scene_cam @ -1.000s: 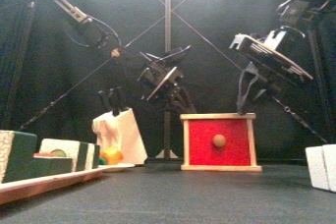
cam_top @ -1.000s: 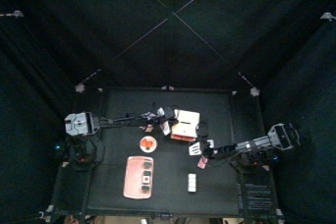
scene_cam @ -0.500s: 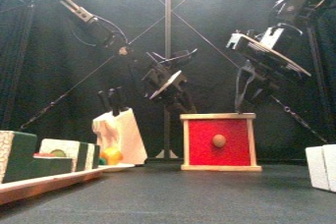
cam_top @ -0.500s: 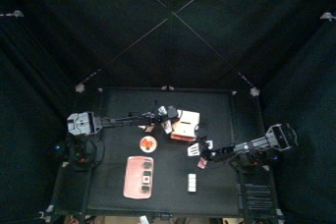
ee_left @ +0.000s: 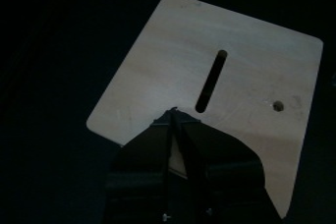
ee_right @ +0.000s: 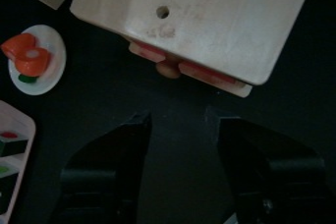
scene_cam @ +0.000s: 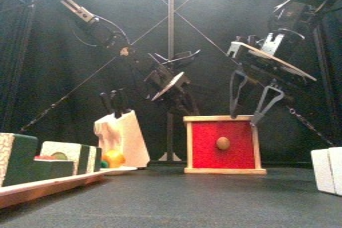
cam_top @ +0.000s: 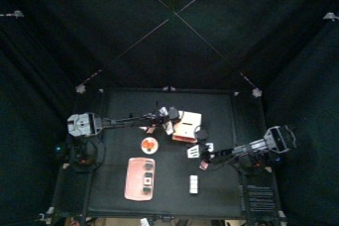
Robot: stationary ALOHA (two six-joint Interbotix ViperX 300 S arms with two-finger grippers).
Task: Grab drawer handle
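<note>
The drawer [cam_top: 189, 123] is a small box with a white top [ee_left: 223, 71] and a red front [scene_cam: 222, 144]. Its handle is a small round knob [scene_cam: 222, 143] in the middle of that front, also seen under the top's edge [ee_right: 167, 68]. My right gripper [scene_cam: 251, 97] hangs open just above and in front of the drawer, its jaws spread wide. In the right wrist view the right gripper [ee_right: 184, 125] is short of the knob, with nothing between the jaws. My left gripper [ee_left: 172, 120] rests at the edge of the white top, at the drawer's far left side [cam_top: 169, 119].
A pink tray [cam_top: 141, 177] lies at the front left. A small plate with a red-orange round item [cam_top: 149, 145] sits between the tray and the drawer. Small white blocks [cam_top: 193, 182] lie at the front, one at the right [scene_cam: 329, 169]. A white slanted knife block [scene_cam: 120, 137] stands left of the drawer.
My right gripper's jaws have spread from narrow to wide, and it has come down and slightly left towards the drawer's front. The left arm has moved slightly down.
</note>
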